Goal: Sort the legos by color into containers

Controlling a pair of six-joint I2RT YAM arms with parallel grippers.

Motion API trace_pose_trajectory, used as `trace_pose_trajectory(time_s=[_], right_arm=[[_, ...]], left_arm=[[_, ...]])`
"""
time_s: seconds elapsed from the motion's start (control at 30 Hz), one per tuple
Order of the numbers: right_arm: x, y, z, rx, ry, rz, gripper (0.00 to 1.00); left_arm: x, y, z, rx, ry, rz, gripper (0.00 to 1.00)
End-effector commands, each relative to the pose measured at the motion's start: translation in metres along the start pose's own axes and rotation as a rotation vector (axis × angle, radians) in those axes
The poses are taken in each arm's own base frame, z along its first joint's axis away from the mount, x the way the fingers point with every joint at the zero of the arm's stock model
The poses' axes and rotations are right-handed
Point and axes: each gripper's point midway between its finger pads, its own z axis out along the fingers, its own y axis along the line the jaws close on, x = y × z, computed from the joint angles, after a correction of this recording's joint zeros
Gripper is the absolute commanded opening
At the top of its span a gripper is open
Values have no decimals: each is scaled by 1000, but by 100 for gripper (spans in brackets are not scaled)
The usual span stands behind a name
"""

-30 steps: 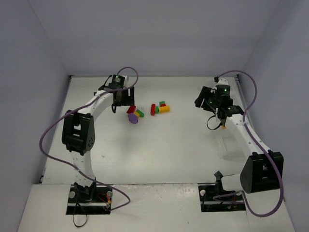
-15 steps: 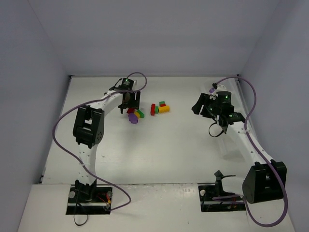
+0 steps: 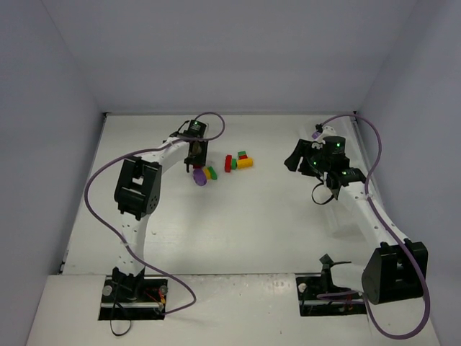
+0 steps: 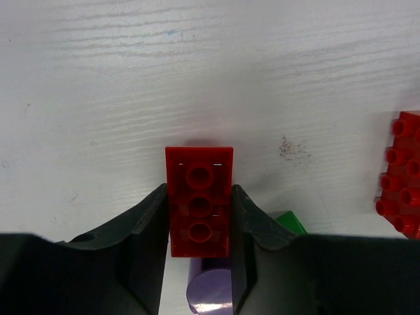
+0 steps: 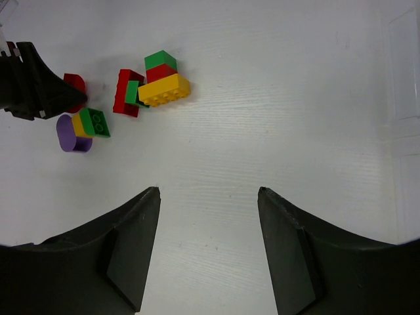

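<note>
The left gripper (image 4: 199, 191) pinches the red brick (image 4: 199, 170) by its long sides, just beside the purple piece (image 4: 210, 295), so a straight-up lift should avoid nudging that; the right gripper (image 5: 209, 197) hangs open, well apart

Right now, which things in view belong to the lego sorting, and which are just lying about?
Part of the job: red brick held in the left pincer; purple piece; green brick; yellow brick; second red brick; translucent bin; open right pincer.

Just there: purple cable; dark smudge on the table.
</note>
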Motion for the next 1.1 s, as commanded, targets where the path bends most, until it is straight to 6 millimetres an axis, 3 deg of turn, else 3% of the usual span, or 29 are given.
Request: trace_pose_trajectory(time_s=[0.0,0.03,0.07,0.13,0.17,0.2,0.23,0.27,0.3,0.47,0.63,0.73,1.07], right_arm=[[-26,25,-8,-88,-70,-36,58],[-27,29,-9,-101,-70,-39,57],[-28,35,-10,-127,-65,-41,57],[-37,46,-11,-169,-68,-41,57],[-36,56,-9,-205,-51,-48,57],[-38,62,-9,-223,-49,-51,58],[-45,71,-11,-244,-58,-57,58],[-45,76,-8,-259,-48,-59,58],[-43,90,-9,-303,-31,-68,58],[-50,143,-13,-432,-20,-130,58],[-37,188,-16,-532,18,-190,57],[-29,200,-14,-551,38,-200,56],[-15,212,-5,-570,70,-204,53]], left_arm=[[-58,-6,-54,39,-205,-28,6],[-63,-9,-62,63,-234,-29,6],[-80,-18,-84,118,-311,-24,6],[-75,-35,-97,215,-339,20,6],[-91,-46,-124,264,-439,82,7],[-90,-53,-133,296,-472,126,7],[-76,-62,-133,342,-471,173,7],[-90,-69,-160,370,-587,247,7],[-88,-80,-171,404,-632,295,7],[-61,-111,-214,551,-732,482,9],[-41,-136,-238,620,-776,570,11],[-38,-144,-251,630,-803,590,11],[-34,-158,-273,646,-850,624,12]])
